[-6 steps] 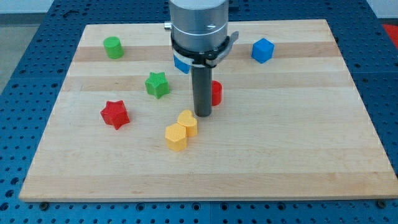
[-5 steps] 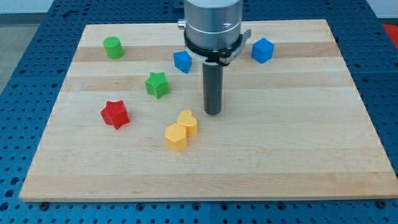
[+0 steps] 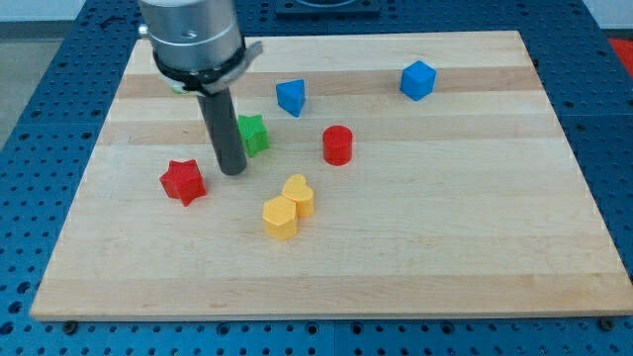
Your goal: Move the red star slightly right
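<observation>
- A pale wooden board [image 3: 415,247] lies on a blue perforated table [image 3: 30,109]; the board fills most of the view
- My tip [image 3: 233,172] rests on the board in the view's left half; there are no jaws on this arm, only the straight dark rod, so nothing opens or shuts
- The red star [image 3: 183,182] sits just to the view's left of my tip and a little lower; a narrow strip of bare wood shows between them, so they are apart
- The green star [image 3: 253,133] stands just behind the rod toward the view's top and right; the rod covers its left edge, and I cannot tell whether they touch
- Two yellow blocks lie below and right of my tip: the yellow heart [image 3: 299,194] and a yellow hexagonal block [image 3: 280,218], touching each other
- The red cylinder [image 3: 338,144] stands upright near the board's middle, well right of my tip
- A blue block [image 3: 291,97], its shape unclear, sits toward the view's top; the blue cube [image 3: 418,80] lies farther right, near the top edge
- Only a sliver of a green block [image 3: 176,87] shows by the arm's grey body at the top left
</observation>
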Robot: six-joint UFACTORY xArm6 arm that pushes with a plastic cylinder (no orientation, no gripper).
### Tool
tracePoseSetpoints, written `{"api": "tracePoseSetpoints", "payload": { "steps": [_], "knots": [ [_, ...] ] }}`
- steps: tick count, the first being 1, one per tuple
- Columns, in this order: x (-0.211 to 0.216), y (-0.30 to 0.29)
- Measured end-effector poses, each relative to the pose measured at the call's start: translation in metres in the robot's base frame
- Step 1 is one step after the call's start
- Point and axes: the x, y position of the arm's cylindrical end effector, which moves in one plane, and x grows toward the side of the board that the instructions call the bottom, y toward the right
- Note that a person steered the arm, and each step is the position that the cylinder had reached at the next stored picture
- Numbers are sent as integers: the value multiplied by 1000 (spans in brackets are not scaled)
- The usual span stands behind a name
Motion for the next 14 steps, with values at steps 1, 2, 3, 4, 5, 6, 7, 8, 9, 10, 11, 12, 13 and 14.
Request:
{"api": "tracePoseSetpoints", "payload": {
  "steps": [1,2,3,4,5,6,7,8,9,10,11,12,13,14],
  "knots": [
    [-24,-24],
    [-31,-62],
    [-16,-98],
    [10,-113],
    [26,-107],
    [27,-90],
    [40,-78],
    [51,-72],
    [51,-72],
    [42,-56],
    [43,-53],
    [43,-50],
    [37,-40],
    [26,-20]
  ]
}}
